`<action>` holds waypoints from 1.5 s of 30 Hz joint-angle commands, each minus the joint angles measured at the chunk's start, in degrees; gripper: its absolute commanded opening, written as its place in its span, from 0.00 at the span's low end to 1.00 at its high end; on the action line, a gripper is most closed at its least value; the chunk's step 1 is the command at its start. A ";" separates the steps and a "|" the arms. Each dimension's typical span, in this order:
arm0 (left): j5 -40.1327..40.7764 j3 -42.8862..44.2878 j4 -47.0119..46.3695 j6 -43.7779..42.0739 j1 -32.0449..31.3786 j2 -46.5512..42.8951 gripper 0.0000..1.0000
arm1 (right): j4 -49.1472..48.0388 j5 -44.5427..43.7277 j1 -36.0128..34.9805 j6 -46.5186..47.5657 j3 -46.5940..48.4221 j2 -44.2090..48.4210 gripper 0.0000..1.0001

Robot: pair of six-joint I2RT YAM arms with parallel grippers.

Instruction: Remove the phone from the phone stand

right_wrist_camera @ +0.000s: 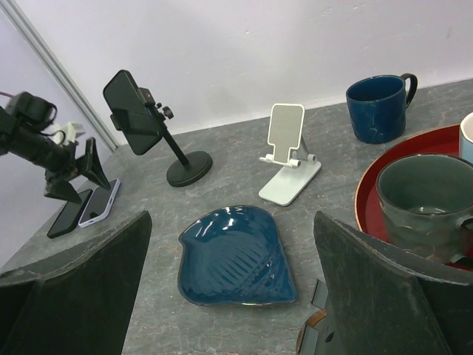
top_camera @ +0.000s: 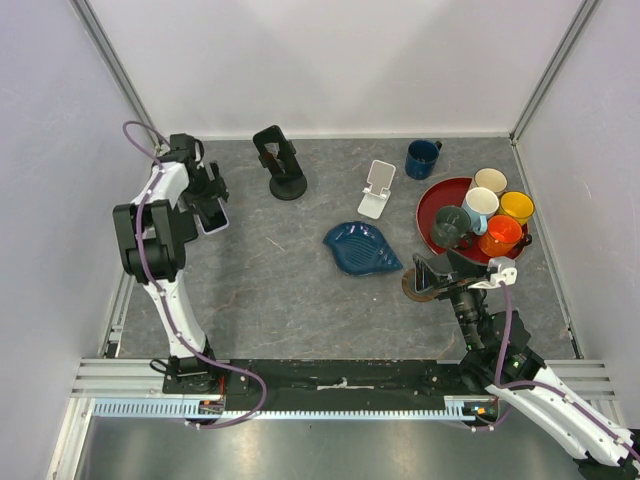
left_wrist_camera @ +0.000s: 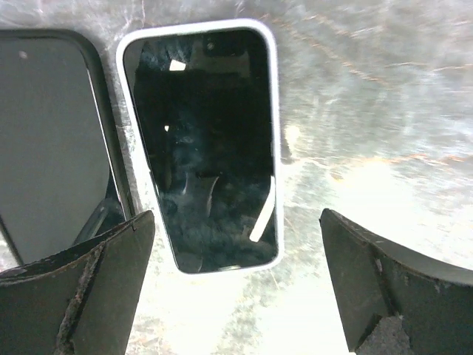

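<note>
My left gripper (left_wrist_camera: 234, 216) hangs released, jaws spread, over the white-cased phone (left_wrist_camera: 203, 148), set flat at the table's nine o'clock to leave the white stand (top_camera: 377, 190) empty.

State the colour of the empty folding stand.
The stand is white, clearest in the right wrist view.

Left wrist view: you lose the dark phone (left_wrist_camera: 52, 140) past the view's left edge; surface (left_wrist_camera: 369, 192) glare-blurred. Top view: left gripper (top_camera: 210, 203) covers most of the white-cased phone (top_camera: 214, 223) nr surface's left edge.
</note>
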State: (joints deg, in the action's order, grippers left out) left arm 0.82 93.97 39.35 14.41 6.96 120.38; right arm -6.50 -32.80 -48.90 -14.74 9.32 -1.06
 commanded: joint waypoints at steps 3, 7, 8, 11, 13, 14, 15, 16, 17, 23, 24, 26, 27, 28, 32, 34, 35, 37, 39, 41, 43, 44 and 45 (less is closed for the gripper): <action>-2.23 -0.81 -2.61 4.04 0.16 -10.86 1.00 | 0.61 1.07 -0.14 -0.02 0.35 0.80 0.98; -3.88 -5.71 -6.91 5.88 0.16 -16.99 1.00 | 0.88 1.42 -0.14 -0.11 0.61 0.80 0.98; -5.29 -7.04 -8.75 6.24 0.07 -18.32 1.00 | 1.05 1.33 -0.05 -0.11 0.61 0.80 0.98; -12.75 -13.10 -17.53 7.99 -0.02 -23.93 0.99 | 1.32 1.68 -0.14 -0.11 0.79 0.80 0.98; -18.27 -17.74 -25.70 9.92 -0.02 -26.76 0.98 | 1.23 2.03 -0.05 -0.02 0.79 0.71 0.98; -20.22 -19.43 -28.60 10.71 -0.02 -29.21 0.98 | 1.23 2.12 -0.05 0.06 0.79 0.80 0.98; -24.59 -21.18 -36.20 11.42 -0.02 -30.28 0.98 | 1.23 2.21 -0.05 0.06 0.87 0.80 0.98; -27.16 -24.51 -39.41 12.82 -0.02 -31.25 0.98 | 1.23 2.30 -0.05 0.06 0.87 0.80 0.98; -29.45 -26.11 -44.84 13.61 -0.02 -32.91 0.98 | 1.23 2.30 -0.14 0.06 0.87 0.80 0.98; -44.39 -31.22 -67.73 20.12 -0.02 -30.74 0.98 | 1.14 2.91 -0.05 0.24 0.87 0.88 0.98; -48.76 -29.83 -69.13 22.48 -0.02 -27.77 0.98 | 1.14 3.00 -0.05 0.33 0.87 0.88 0.98; -51.96 -28.76 -74.31 25.12 -0.02 -25.03 0.97 | 1.05 3.26 -0.05 0.42 0.87 0.80 0.98; -53.19 -27.89 -75.64 26.70 -0.02 -23.10 0.96 | 1.05 3.53 -0.05 0.42 0.79 0.80 0.98; -53.46 -27.36 -76.44 26.81 -0.02 -22.13 0.96 | 0.97 3.53 -0.05 0.42 0.79 0.80 0.98; -54.61 -23.06 -75.32 25.67 0.07 -17.91 0.95 | 0.35 4.06 -0.05 0.85 0.52 0.80 0.98; -55.49 -19.72 -73.11 24.26 -0.02 -15.01 0.94 | -0.09 4.23 -0.05 1.03 0.52 0.53 0.98; -55.66 -18.84 -72.06 24.00 -0.11 -13.95 0.94 | -0.26 4.23 -0.05 1.12 0.52 0.10 0.98; -56.45 -16.90 -71.96 23.90 -0.45 -12.54 0.93 | -0.88 4.32 -0.05 1.29 0.26 -0.69 0.98; -57.50 -15.15 -71.96 23.82 -0.89 -10.35 0.91 | -1.23 4.23 -0.05 1.38 0.52 -2.27 0.98; -58.12 -14.09 -71.87 23.73 -1.60 -8.42 0.91 | -1.84 4.49 -0.14 1.73 0.52 -3.76 0.98; -58.65 -12.42 -71.52 23.64 -2.39 -7.09 0.89 | -2.46 4.67 -0.14 2.00 0.43 -4.56 0.98; -58.65 -11.98 -71.52 23.64 -2.57 -5.95 0.88 | -2.55 4.85 -0.14 2.00 0.52 -5.17 0.98; -58.74 -11.28 -71.52 23.64 -2.74 -5.42 0.86 | -2.64 4.76 -0.14 2.00 0.52 -5.44 0.98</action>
State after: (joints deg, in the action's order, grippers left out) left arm -54.61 79.09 -30.55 37.71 5.54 112.25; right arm -6.28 -28.86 -48.90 -13.78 9.32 -5.04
